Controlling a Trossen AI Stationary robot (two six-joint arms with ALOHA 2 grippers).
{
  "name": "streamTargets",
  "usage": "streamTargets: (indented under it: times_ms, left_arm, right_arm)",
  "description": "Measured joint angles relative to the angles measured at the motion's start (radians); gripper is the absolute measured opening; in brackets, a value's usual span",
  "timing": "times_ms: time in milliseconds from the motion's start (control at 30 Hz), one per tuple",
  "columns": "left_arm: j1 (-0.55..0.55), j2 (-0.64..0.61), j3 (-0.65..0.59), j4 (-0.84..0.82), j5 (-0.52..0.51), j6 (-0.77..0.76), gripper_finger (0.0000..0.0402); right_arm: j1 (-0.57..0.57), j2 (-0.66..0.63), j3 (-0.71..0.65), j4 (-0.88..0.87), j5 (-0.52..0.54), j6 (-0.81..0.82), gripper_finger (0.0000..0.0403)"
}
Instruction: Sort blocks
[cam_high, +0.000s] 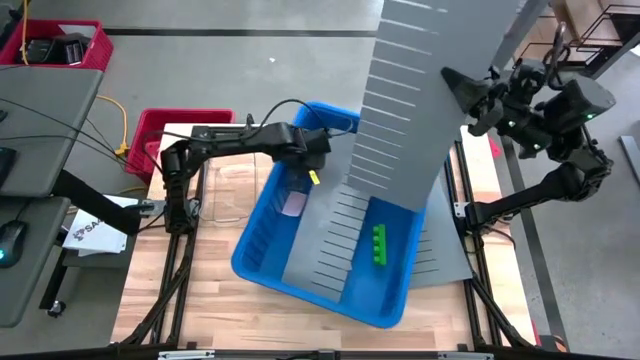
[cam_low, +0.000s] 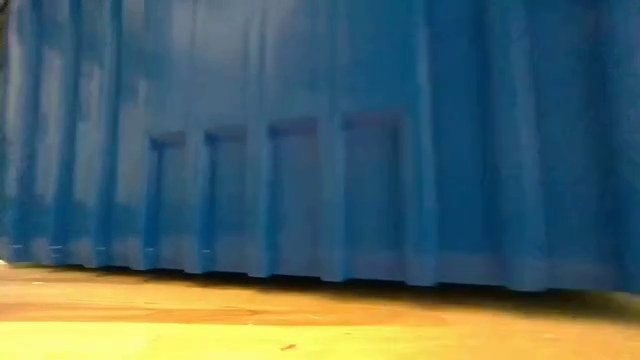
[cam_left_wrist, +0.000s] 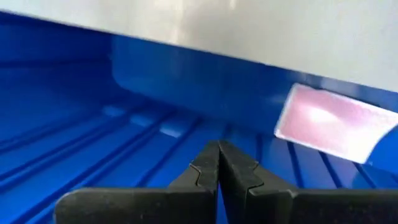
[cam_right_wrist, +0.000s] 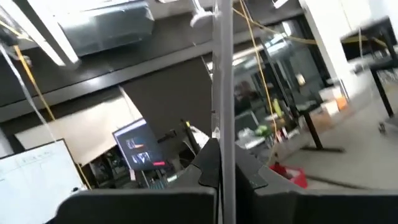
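The blue bin stands slantwise on the wooden table. My left gripper reaches down into its far left part, shut with nothing between its fingers, well above the ribbed floor. A pink block lies on that floor beside it, also seen as the pink block. A small yellow piece shows by the fingertips. A green block sits beside a slotted grey panel lying in the bin. My right gripper, raised at the far right, is shut on a large grey divider panel. My right gripper pinches the divider panel's right edge between its two fingers, coming level from the table's right. In the right wrist view the thin panel edge runs upward between the fingers. The panel is raised and tilted, its lower end over the bin.
The bin's blue wall fills the low view, with bare wood in front. A second grey sheet sticks out past the bin's right rim. Two red crates stand off the table's far left. A clear tray lies left of the bin.
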Motion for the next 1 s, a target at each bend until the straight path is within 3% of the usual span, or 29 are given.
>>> streamTargets:
  times_ms: [233, 567, 800, 1000]
  left_arm:
    - [0.023, -0.013, -0.002, -0.218, 0.001, -0.141, 0.0000]
    - [0.024, -0.044, -0.001, -0.379, 0.066, -0.214, 0.0000]
    - [0.024, -0.092, -0.001, -0.416, 0.090, -0.239, 0.0000]
    - [0.023, -0.130, -0.001, -0.415, 0.094, -0.248, 0.0000]
  right_arm:
    - [0.000, -0.025, 0.000, -0.095, 0.092, 0.112, 0.0000]
    - [-0.001, -0.092, 0.000, -0.424, 0.384, 0.319, 0.0000]
    - [-0.001, -0.168, 0.000, -0.442, 0.582, 0.270, 0.0000]
    - [-0.001, -0.227, 0.002, -0.472, 0.842, 0.176, 0.0000]
